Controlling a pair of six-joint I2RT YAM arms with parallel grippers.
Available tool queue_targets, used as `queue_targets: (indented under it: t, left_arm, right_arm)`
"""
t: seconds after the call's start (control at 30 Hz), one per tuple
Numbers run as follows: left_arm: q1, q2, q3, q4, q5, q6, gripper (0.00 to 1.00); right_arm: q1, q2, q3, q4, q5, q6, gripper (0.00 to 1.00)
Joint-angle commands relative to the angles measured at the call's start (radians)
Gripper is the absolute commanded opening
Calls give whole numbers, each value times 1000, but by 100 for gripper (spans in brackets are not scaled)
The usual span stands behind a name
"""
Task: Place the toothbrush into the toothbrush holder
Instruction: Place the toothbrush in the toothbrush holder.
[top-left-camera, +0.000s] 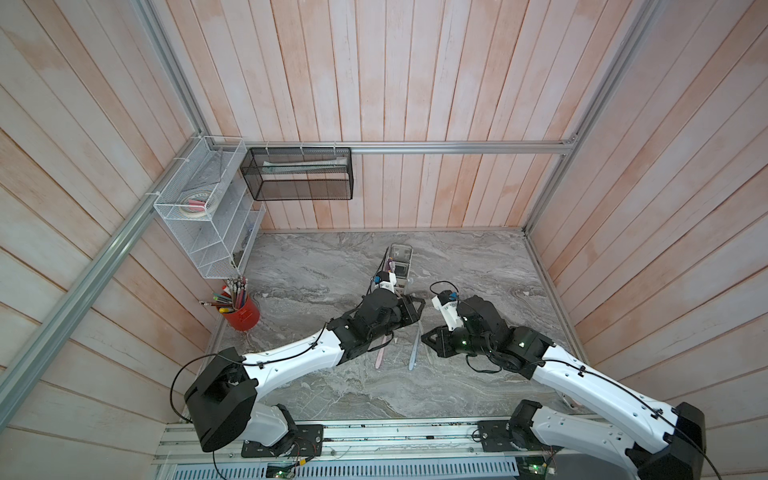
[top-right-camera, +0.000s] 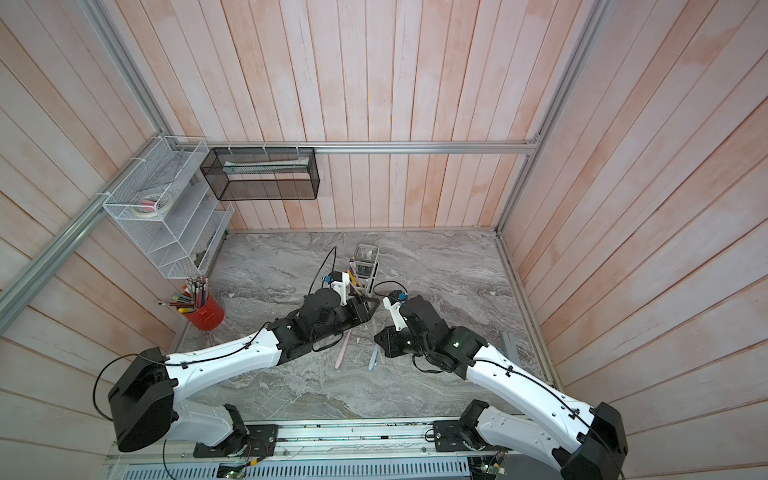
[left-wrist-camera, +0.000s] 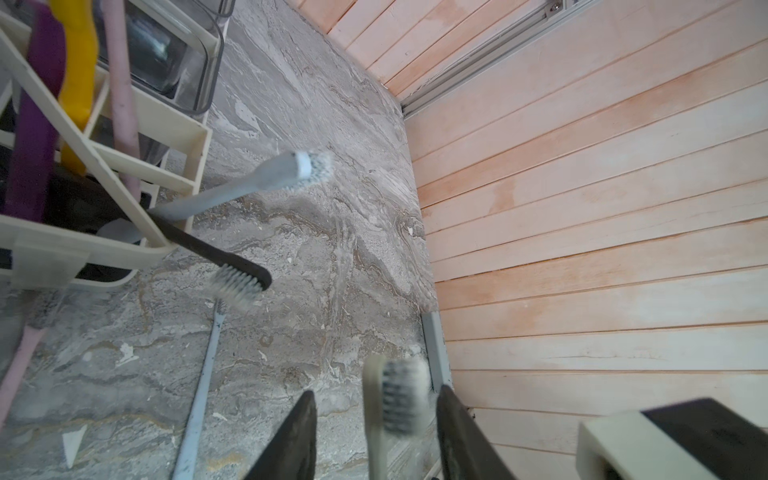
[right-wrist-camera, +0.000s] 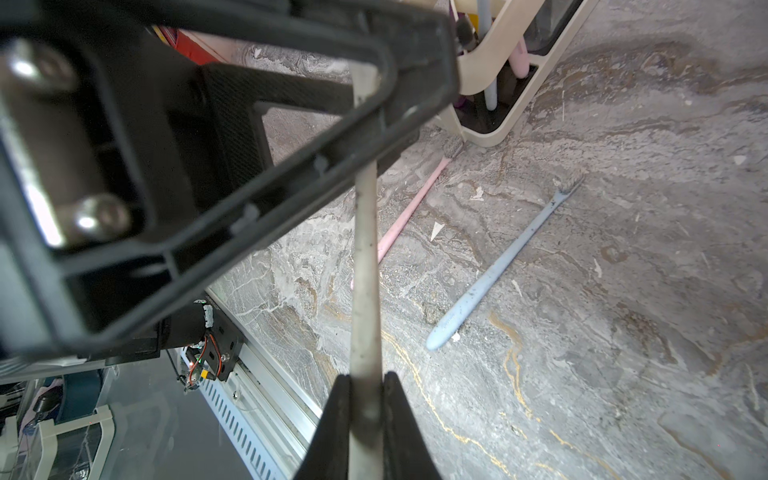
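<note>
My right gripper (right-wrist-camera: 368, 376) is shut on the handle of a cream toothbrush (right-wrist-camera: 365, 249), which rises towards my left gripper. Its bristled head (left-wrist-camera: 395, 399) stands between the jaws of my left gripper (left-wrist-camera: 376, 390); they are open, with a gap on each side of the head. In both top views the two grippers (top-left-camera: 417, 305) (top-left-camera: 424, 338) meet tip to tip just in front of the toothbrush holder (top-left-camera: 400, 266) (top-right-camera: 366, 266). The cream holder (left-wrist-camera: 166, 133) (right-wrist-camera: 498, 120) stands upright with several brushes in it: purple, yellow, pink, grey-blue and black.
A pink toothbrush (right-wrist-camera: 409, 208) and a light blue one (right-wrist-camera: 498, 266) lie flat on the marble table (top-left-camera: 478, 270) below the grippers. A red pen cup (top-left-camera: 243, 313) stands at the left wall under a white wire rack (top-left-camera: 208, 216). A black mesh basket (top-left-camera: 299, 174) hangs on the back wall.
</note>
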Motion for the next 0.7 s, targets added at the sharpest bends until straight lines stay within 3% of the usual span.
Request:
queue_targets:
  t: [0.0,0.67]
  left_arm:
    - [-3,1,31,2,-24,13,41]
    - [-3,-8,48,-39,-64,40,25]
  right_arm:
    - [17,0,-10,17,-14,13,11]
    - [28,-1,-23,24,-9,16,11]
